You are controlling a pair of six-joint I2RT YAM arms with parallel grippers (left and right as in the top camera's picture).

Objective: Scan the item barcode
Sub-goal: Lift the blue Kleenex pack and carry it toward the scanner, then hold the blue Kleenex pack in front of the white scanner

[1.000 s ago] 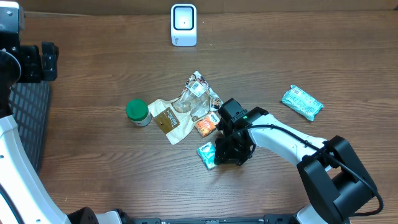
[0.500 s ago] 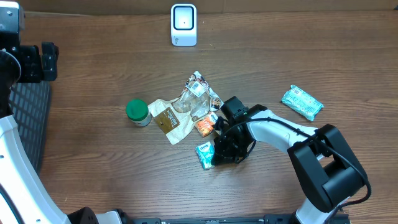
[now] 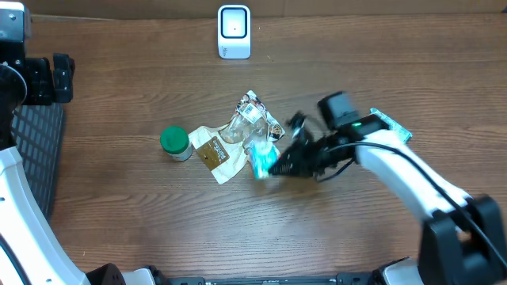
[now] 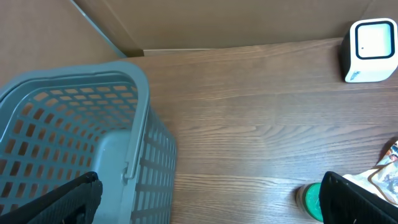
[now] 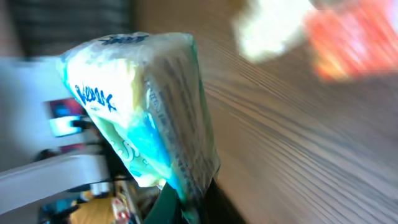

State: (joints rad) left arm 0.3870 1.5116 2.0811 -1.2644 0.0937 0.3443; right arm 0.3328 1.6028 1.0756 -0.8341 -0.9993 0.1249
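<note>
A dark brown table [image 3: 119,229], its wood grain running from 9 to 3 o'clock, fills nearly the whole overhead view. Along its far edge at 12 o'clock stands a plain tan wall [image 3: 380,6] that looks like cardboard. In the left wrist view this wall shows as flat brown panels, with a slanting seam at 11 o'clock and a pale strip where wall meets table. A grey slotted plastic basket [image 4: 68,124] stands at the table's 9 o'clock side. The light is even and soft.
</note>
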